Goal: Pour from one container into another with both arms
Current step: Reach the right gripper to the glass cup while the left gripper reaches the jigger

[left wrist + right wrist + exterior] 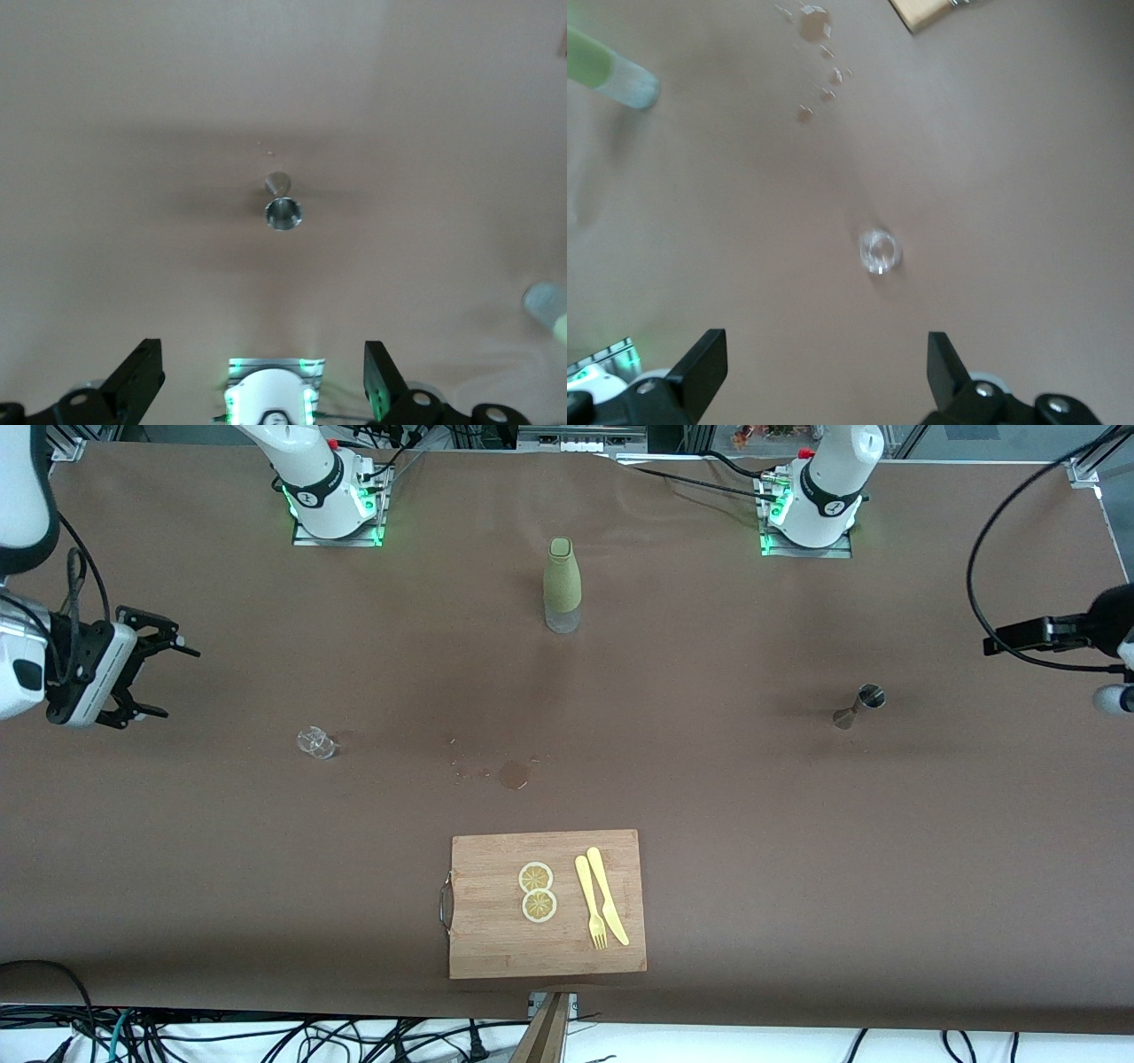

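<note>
A tiny clear glass tumbler [316, 742] [878, 250] stands on the brown table toward the right arm's end. My right gripper [177, 682] [824, 367] hangs open and empty in the air, apart from the tumbler, toward the table's end. The small steel jigger [859, 706] [283, 204] stands upright toward the left arm's end. Off toward that table end, my left gripper [992, 645] [261, 376] is held up open, with nothing between its fingers.
An olive-green bottle [562, 584] stands mid-table near the bases. Wet spots [512, 775] mark the cloth at the middle. Nearer the front camera lies a wooden cutting board [496, 948] with two lemon slices [537, 891], a yellow fork [590, 903] and a knife [607, 895].
</note>
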Action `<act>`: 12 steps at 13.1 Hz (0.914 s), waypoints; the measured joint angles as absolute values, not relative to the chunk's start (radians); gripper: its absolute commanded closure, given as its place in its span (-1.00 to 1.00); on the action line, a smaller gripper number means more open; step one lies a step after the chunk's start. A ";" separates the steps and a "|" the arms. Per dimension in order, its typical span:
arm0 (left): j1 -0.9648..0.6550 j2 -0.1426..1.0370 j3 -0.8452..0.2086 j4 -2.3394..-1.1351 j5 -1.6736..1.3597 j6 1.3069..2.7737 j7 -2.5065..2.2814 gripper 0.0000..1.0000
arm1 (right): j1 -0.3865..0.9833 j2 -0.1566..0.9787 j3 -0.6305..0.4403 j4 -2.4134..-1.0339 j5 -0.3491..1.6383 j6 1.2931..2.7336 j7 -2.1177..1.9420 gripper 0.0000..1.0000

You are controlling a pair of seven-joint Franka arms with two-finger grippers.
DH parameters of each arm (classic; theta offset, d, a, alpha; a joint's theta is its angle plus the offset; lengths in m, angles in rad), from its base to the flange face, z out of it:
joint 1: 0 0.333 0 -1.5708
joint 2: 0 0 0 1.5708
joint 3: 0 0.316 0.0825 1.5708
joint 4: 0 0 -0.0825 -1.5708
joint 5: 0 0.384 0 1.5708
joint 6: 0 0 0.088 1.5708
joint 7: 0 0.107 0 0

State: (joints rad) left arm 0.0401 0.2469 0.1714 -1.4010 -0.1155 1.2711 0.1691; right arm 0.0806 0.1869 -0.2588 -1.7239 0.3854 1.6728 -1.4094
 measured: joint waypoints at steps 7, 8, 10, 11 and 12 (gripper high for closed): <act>0.162 0.423 0.174 -1.443 -0.274 1.215 1.042 -1.00 | -0.042 0.428 -0.262 -1.723 0.693 1.682 -1.960 -1.00; 0.184 0.438 0.179 -1.444 -0.291 1.213 1.145 -1.00 | -0.053 0.463 -0.262 -1.723 0.731 1.682 -2.037 -1.00; 0.242 0.466 0.189 -1.454 -0.349 1.199 1.347 -1.00 | -0.067 0.536 -0.274 -1.722 0.828 1.661 -2.195 -1.00; 0.263 0.485 0.203 -1.465 -0.385 1.189 1.449 -1.00 | -0.071 0.580 -0.292 -1.719 0.878 1.615 -2.281 -1.00; 0.276 0.509 0.226 -1.478 -0.427 1.182 1.553 -1.00 | -0.075 0.631 -0.315 -1.708 0.930 1.555 -2.371 -1.00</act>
State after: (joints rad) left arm 0.2756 0.5093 0.2259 -1.4775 -0.4273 1.1816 1.5526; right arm -0.0747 0.6307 -0.3152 -1.7075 0.9301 1.5546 -2.3709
